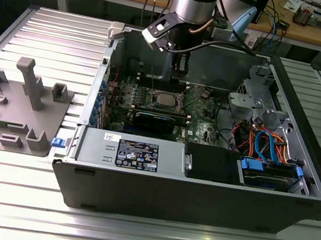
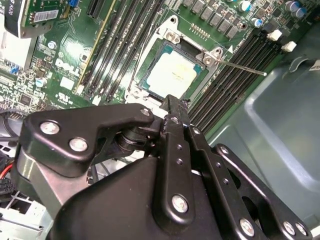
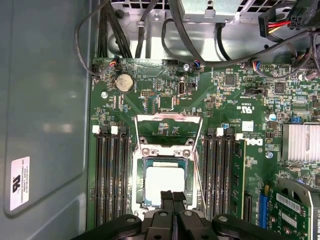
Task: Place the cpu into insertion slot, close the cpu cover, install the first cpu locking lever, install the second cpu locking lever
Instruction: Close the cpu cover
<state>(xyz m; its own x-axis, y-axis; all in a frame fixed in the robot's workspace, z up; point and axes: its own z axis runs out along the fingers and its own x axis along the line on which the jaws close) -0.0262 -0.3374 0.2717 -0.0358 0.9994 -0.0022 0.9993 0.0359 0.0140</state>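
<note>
Gripper [image 3: 172, 196] fingers pressed together with nothing between them, tips just above the edge of the cpu [image 3: 164, 181]. cpu lies flat in the insertion slot [image 3: 141, 180]; cpu cover [image 3: 169, 118] is flipped open beyond it. Arm [image 1: 195, 3] reaches straight down into the computer case [image 1: 197, 194]

Exterior view: far, high, looks into open case [image 1: 197, 197]. Both wrist views: close behind tool [image 3: 172, 196] [image 2: 172, 103], sharing cpu [image 3: 164, 181] [image 2: 172, 75] past its tip.
</note>
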